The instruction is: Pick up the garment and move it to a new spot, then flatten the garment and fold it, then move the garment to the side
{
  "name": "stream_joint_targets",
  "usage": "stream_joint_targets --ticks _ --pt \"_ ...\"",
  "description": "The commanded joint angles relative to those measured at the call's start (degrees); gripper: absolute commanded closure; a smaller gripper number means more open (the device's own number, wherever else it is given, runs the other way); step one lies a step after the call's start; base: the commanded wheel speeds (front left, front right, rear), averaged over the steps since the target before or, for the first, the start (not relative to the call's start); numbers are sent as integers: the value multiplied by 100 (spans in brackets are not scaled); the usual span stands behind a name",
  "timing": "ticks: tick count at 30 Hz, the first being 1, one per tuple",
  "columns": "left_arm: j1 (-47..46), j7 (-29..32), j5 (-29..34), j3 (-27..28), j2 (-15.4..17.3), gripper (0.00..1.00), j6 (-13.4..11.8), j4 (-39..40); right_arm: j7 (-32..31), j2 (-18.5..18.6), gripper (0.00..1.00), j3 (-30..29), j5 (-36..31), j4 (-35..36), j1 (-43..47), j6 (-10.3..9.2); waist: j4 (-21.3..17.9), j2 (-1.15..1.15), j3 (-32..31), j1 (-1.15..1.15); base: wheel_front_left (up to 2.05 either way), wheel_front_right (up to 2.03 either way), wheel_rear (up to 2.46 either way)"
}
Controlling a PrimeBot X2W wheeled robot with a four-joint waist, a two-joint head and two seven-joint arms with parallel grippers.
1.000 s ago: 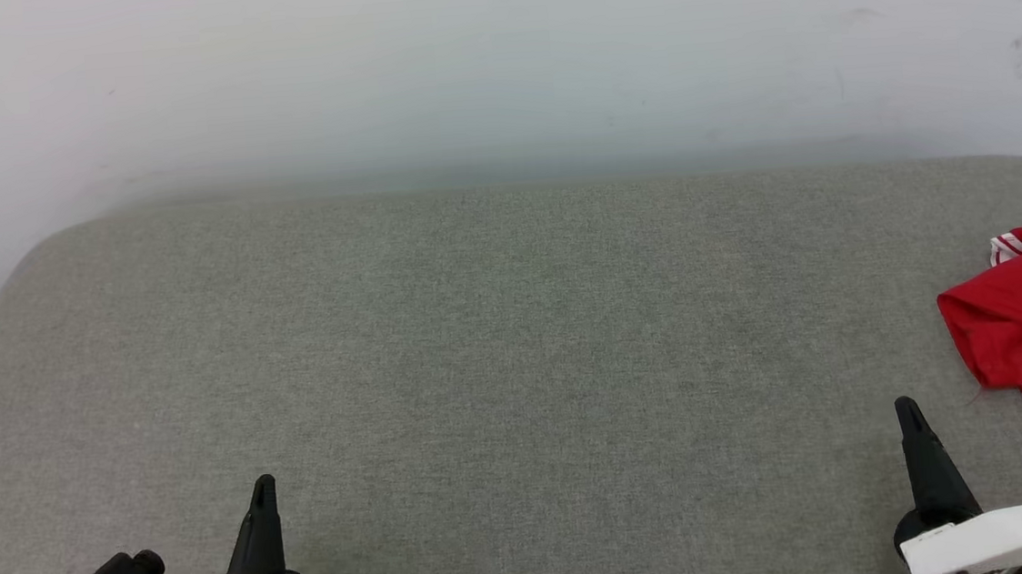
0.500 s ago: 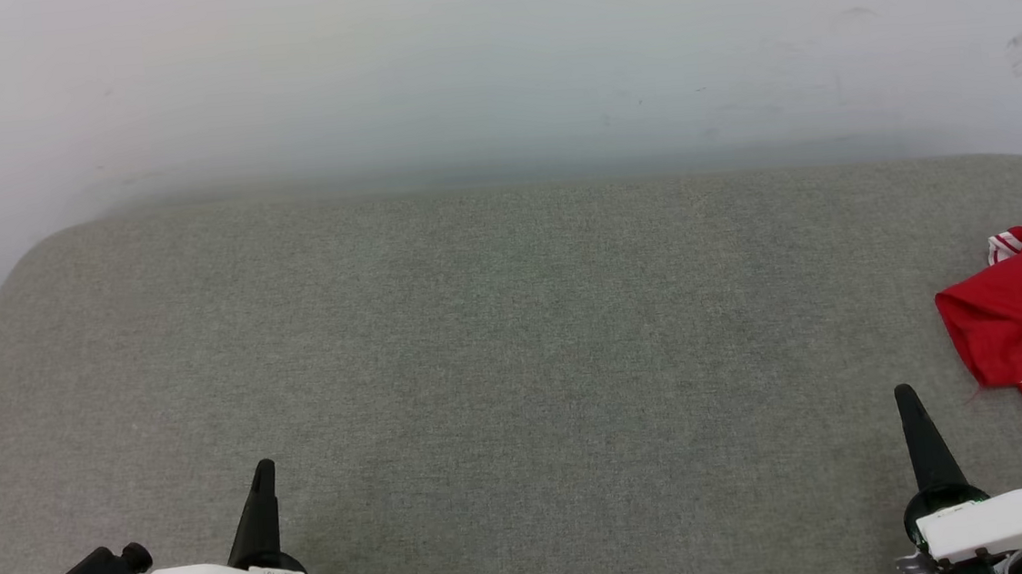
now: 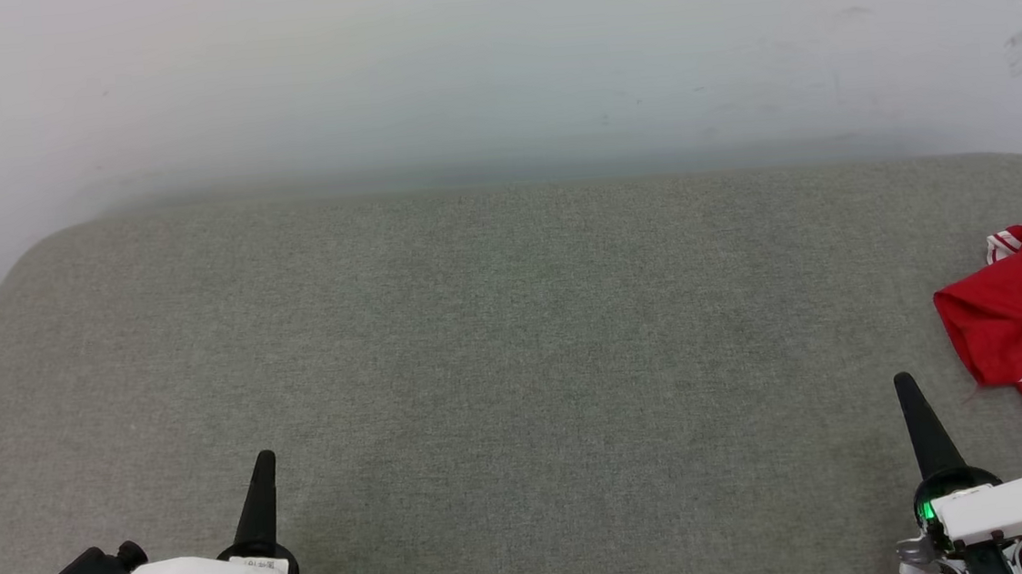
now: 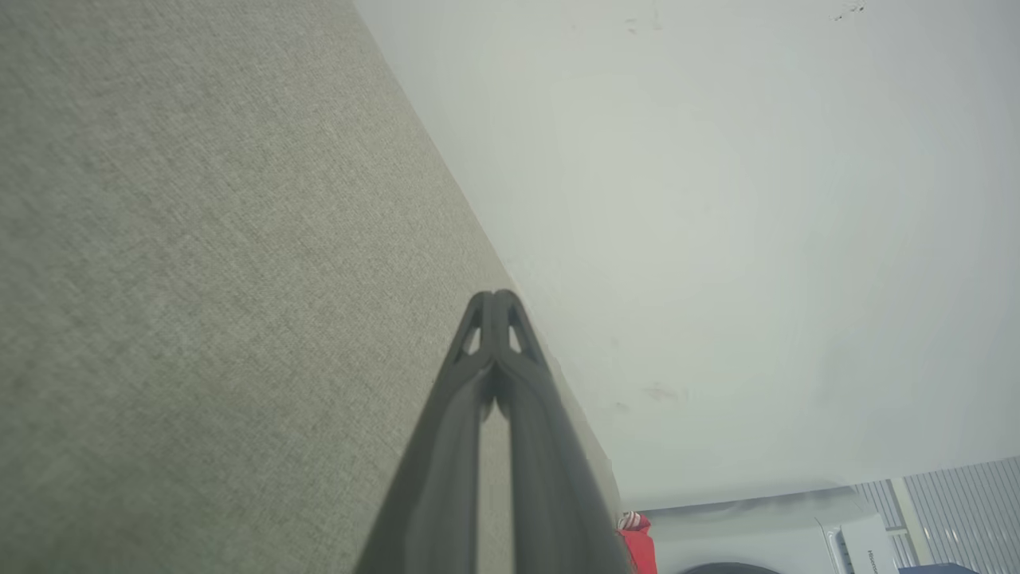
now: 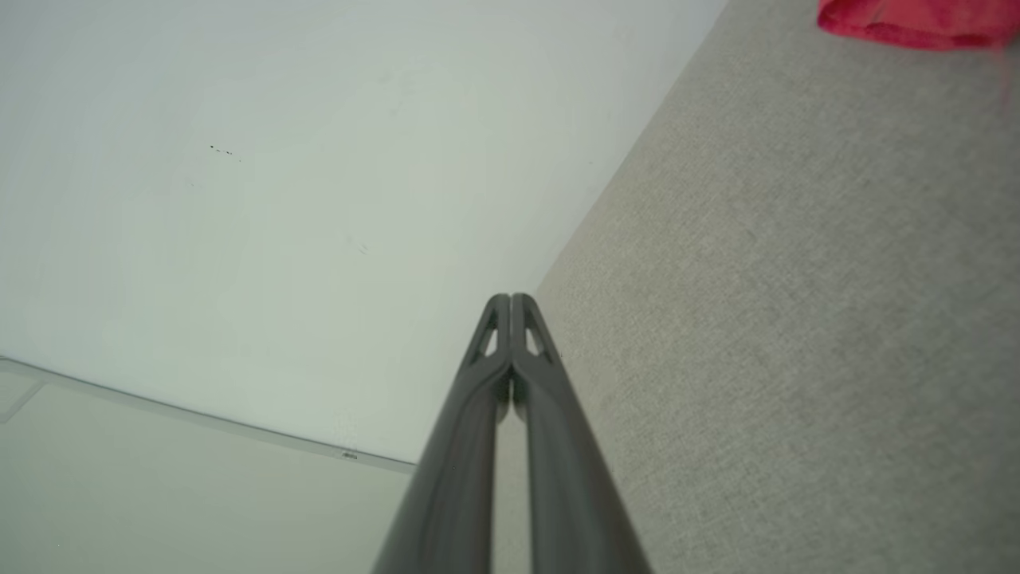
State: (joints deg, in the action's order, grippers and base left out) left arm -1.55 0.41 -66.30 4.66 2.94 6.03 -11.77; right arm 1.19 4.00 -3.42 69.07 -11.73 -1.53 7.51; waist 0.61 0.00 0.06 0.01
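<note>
Fingers of our left gripper (image 4: 494, 299) and right gripper (image 5: 510, 299) sit clenched, empty; crumpled red white-trimmed jersey garment (image 3: 1020, 320) lies ahead-right of the latter

The wide grey cloth-covered table top (image 3: 515, 341) gives open room across its middle. A crumpled red shirt (image 3: 1020, 324) lies at its right edge.

You are looking at almost nothing legible here. A small white sticker (image 3: 257, 565) on the pale housing of the left hand (image 3: 264, 460) is carrying dark print that is too small for you to read. In the left wrist view, a white box (image 4: 859, 544) at the lower right is showing a short dark word, too blurred to make out.
</note>
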Motion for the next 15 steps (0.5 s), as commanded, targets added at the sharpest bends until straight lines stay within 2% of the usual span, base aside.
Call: stream_joint_targets --ticks 1,15 --pt "-145 33 -115 34 4 100 26 20 -28 42 100 -16 118 15 -148 -1 -1 0 0 0 0 0 0" --pt "-264 220 -906 82 0 100 69 -61 -236 32 100 -61 864 -60 -249 -2 -17 0 3 0 0 0 0"
